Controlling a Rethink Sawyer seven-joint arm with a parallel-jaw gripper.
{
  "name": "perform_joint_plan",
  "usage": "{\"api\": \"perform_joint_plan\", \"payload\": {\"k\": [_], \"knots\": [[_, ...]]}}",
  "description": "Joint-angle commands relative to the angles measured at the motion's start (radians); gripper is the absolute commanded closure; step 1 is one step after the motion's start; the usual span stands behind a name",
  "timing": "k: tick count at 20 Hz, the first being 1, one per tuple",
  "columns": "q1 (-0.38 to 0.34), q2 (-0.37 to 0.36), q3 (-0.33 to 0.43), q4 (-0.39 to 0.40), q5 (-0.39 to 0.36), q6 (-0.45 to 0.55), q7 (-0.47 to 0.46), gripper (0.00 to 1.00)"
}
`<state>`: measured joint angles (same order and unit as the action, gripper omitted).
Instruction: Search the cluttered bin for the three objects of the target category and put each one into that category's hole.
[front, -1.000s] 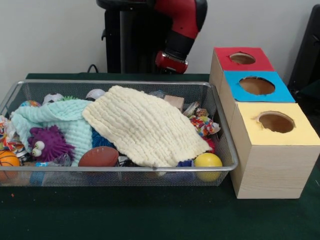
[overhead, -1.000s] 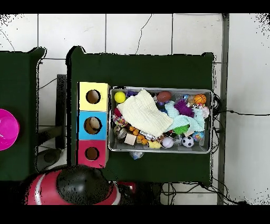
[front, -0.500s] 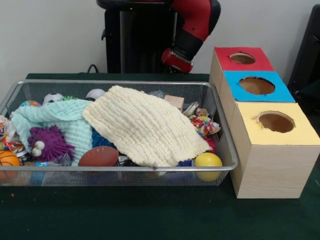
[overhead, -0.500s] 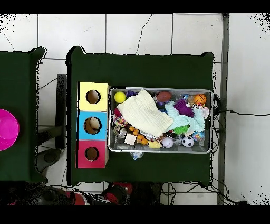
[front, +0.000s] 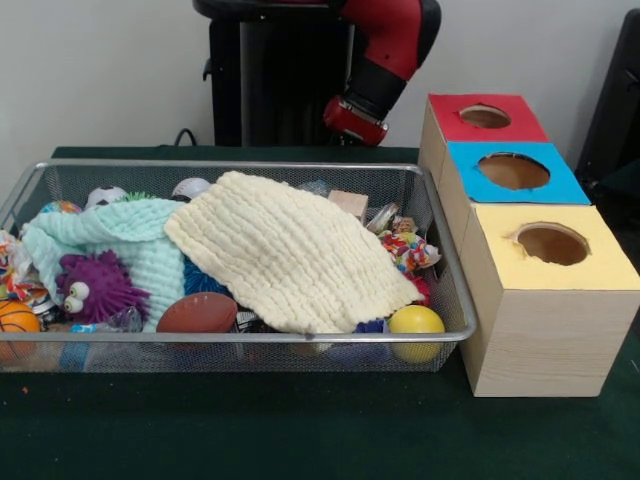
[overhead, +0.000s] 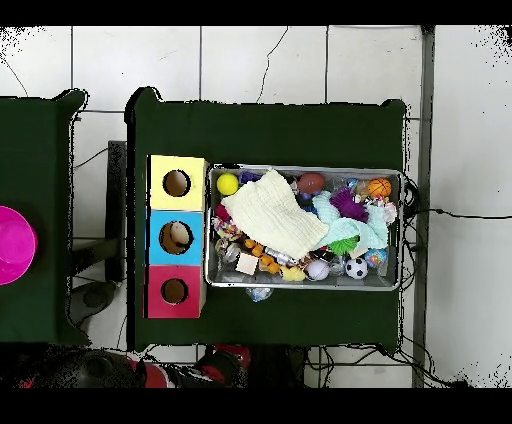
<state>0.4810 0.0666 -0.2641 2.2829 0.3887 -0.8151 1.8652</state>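
The wire mesh bin (front: 240, 338) sits on the green table, full of toys; it also shows in the overhead view (overhead: 305, 287). A cream cloth (front: 290, 250) and a mint cloth (front: 120, 235) cover much of its contents. A small see-through wrinkly lump (front: 125, 320) shows beside the purple spiky toy (front: 95, 285). Another clear lump (overhead: 258, 294) lies just outside the bin's rim in the overhead view. Something pale shows inside the blue box's hole (overhead: 178, 236). Only the red and black arm (front: 375, 70) shows, behind the bin. The gripper is out of view.
Three wooden boxes with holes stand beside the bin: red top (front: 450, 125), blue top (front: 470, 180), yellow top (front: 500, 260). A yellow ball (front: 416, 322), a brown football (front: 197, 312) and a basketball (front: 15, 320) lie along the bin's front. A pink bowl (overhead: 12, 245) sits on a side table.
The arm's upper part swung sideways behind the bin and drew back mostly out of the overhead view's bottom. Nothing in the bin moved.
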Motion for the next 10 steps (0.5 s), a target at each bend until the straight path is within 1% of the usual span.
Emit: {"api": "perform_joint_plan", "payload": {"k": [1, 2, 4, 5, 7, 9, 10], "knots": [[-0.184, 0.206, -0.007, -0.139, -0.208, -0.527, 0.636, 0.0], [-0.225, 0.227, 0.0, -0.168, -0.26, -0.549, 0.643, 0.0], [-0.312, 0.257, 0.01, -0.234, -0.377, -0.555, 0.612, 0.0], [-0.356, 0.27, 0.016, -0.269, -0.438, -0.544, 0.586, 0.0], [-0.426, 0.292, 0.018, -0.336, -0.529, -0.51, 0.523, 0.0], [-0.479, 0.325, 0.016, -0.397, -0.578, -0.524, 0.477, 0.0], [-0.497, 0.34, 0.014, -0.419, -0.585, -0.54, 0.449, 0.0]]}}
